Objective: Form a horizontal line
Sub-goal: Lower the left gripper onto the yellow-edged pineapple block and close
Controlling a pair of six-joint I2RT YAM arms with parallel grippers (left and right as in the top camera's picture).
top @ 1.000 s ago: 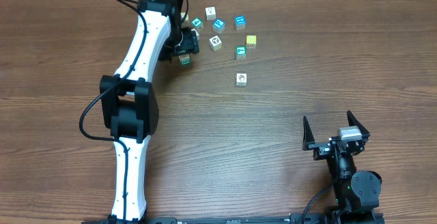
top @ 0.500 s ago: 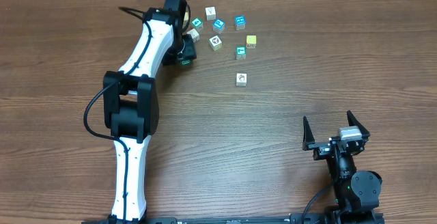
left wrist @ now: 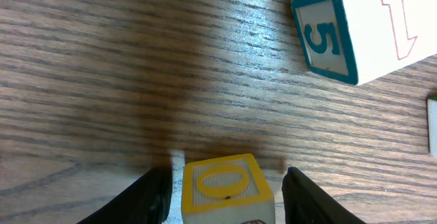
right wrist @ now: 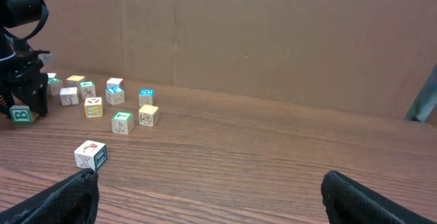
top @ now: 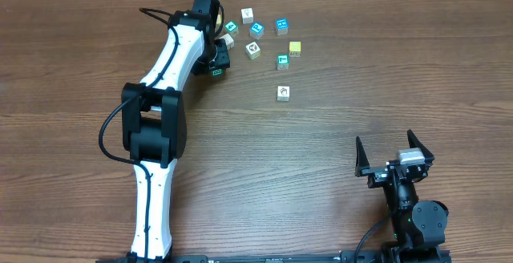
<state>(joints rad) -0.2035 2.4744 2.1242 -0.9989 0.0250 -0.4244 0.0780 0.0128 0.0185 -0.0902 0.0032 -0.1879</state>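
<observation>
The horizontal line is not in view: the small picture cubes (top: 256, 30) lie loose and apart at the far middle of the table. My left gripper (top: 216, 65) reaches to the left end of that cluster. In the left wrist view it (left wrist: 227, 177) is part open around a cube with a yellow O face (left wrist: 225, 186), one black finger (left wrist: 153, 197) on each side. From above, this cube (top: 216, 72) shows a green-framed face. A white cube with a teal 5 face (left wrist: 355, 29) lies just beyond. My right gripper (top: 388, 145) stands open at the near right, holding nothing.
Other loose cubes include a yellow one (top: 295, 48), a teal-sided one (top: 283, 61) and a white one lying alone nearer me (top: 283, 93). A cardboard wall (right wrist: 273, 33) rises behind the table's far edge.
My left gripper's jaws have closed in on the cube with the yellow O face, and the left arm shifted slightly. The right arm has not moved.
</observation>
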